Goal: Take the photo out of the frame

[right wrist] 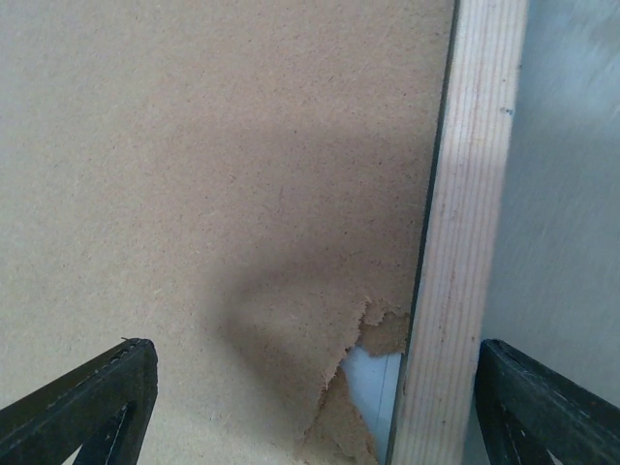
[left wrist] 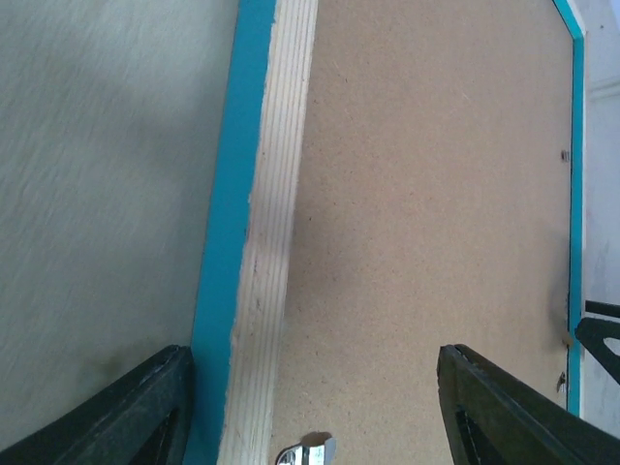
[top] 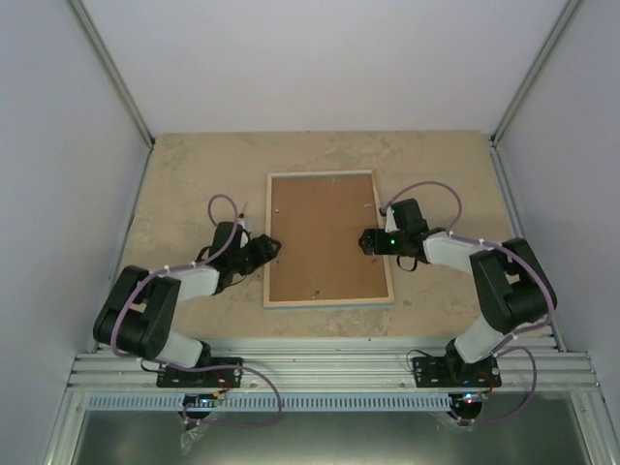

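We see the thin turquoise-blue rectangular picture frame [top: 329, 302] lying face down near the middle of the beige marbled table [top: 194, 165], its pale wood rim up and its long sides running from the near edge towards the far edge. The brown fibreboard backing panel [top: 325, 237] fills it, and the photo is hidden from us. The left gripper [top: 271, 247] has its fingers spread wide across the frame's left rim, one finger over the tabletop and the other over the panel, holding nothing. The right gripper [top: 368, 239] is open even wider across the right rim. Just beside that rim the panel has a ragged tear [right wrist: 363, 334] showing a pale sheet [right wrist: 376, 373] beneath. A small metal tab [left wrist: 305, 452] sits at the left rim. Tabletop shows on every side of the frame, broadest towards the left and right edges.
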